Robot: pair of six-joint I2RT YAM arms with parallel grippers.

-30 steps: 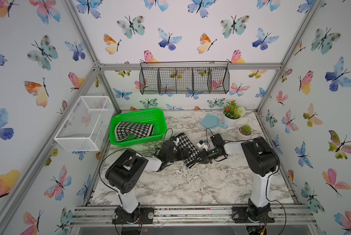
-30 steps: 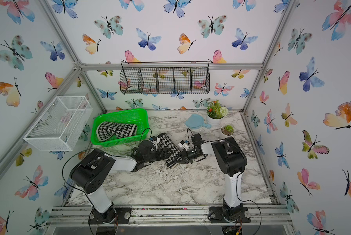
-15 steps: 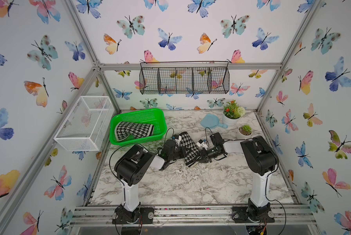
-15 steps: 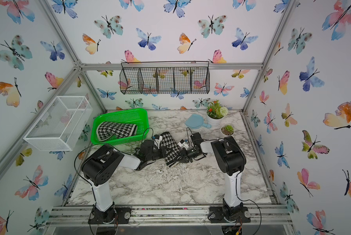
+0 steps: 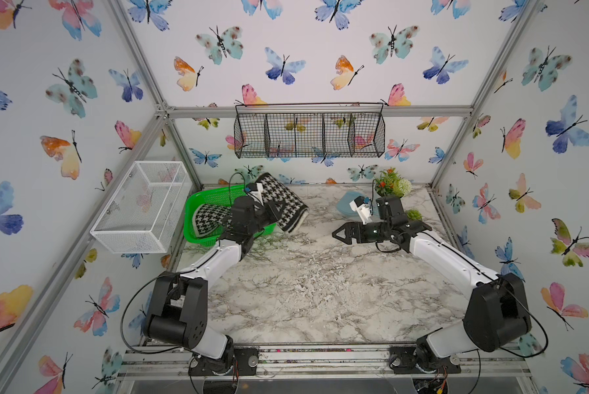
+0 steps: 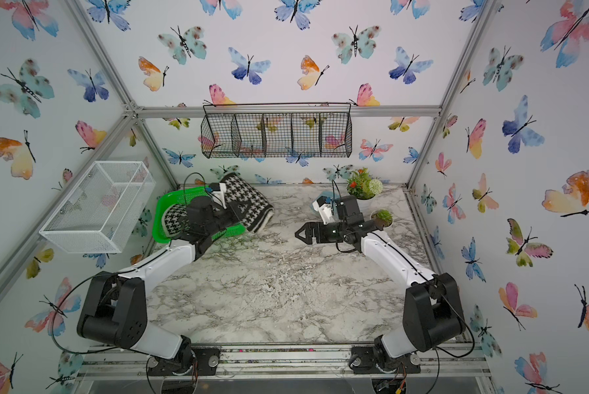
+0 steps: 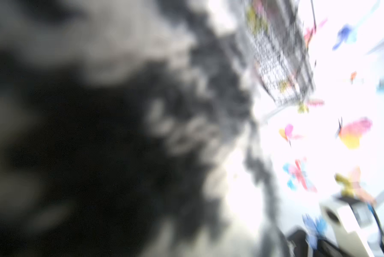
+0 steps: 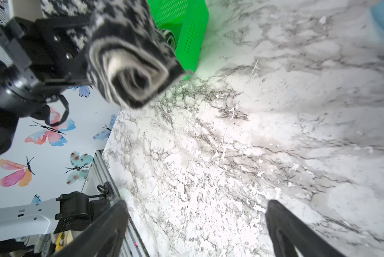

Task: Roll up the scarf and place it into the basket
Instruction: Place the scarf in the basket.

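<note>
One black-and-white houndstooth scarf (image 5: 283, 199) is rolled into a thick bundle and held clear of the surface (image 5: 320, 290). The left gripper (image 5: 278, 209) clamps it around the middle. It hangs tilted over the right-hand rim of the bright green basket (image 5: 188, 221), which sits in the far left corner of the surface. Part of the roll is above the basket and part juts out over bare marble. The rolling looks done; what is left, as I read it, is to bring the bundle fully over the basket, lower it and let go. In the right wrist view the roll's end (image 8: 131, 75) shows a loose spiral of cream and dark layers, squashed to a rough oblong. A second houndstooth scarf (image 5: 207, 218) lies flat inside the basket. The right gripper (image 5: 337, 234) has its jaws wide apart with nothing between them. It is raised over the surface toward the right side, well apart from the roll.
</note>
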